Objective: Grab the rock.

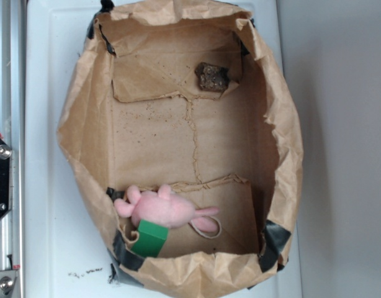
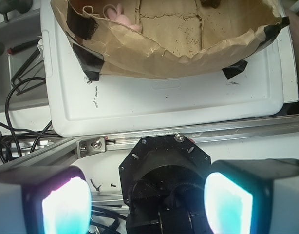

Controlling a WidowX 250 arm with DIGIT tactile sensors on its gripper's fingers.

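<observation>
A big brown paper bag point(image 1: 283, 143) is lying open on a white tray point(image 1: 44, 124). Inside it, a pink plush toy point(image 1: 165, 210) is sitting near one end, touching a green block point(image 1: 152, 239). The rock point(image 1: 211, 77) is resting alone in the corner at the other end, well apart from the toy. The gripper point(image 2: 147, 202) is hanging outside the bag with its jaws wide. I think it should go over the bag's edge, then come straight down on the rock.

Looks like a robotics lab: white plastic bench point(image 2: 164, 105) bolted to an alu. extrusion rail point(image 2: 198, 134), loose black cables point(image 2: 13, 97) off to one side, taped-up paper bag point(image 1: 85, 124) as a makeshift bin.
</observation>
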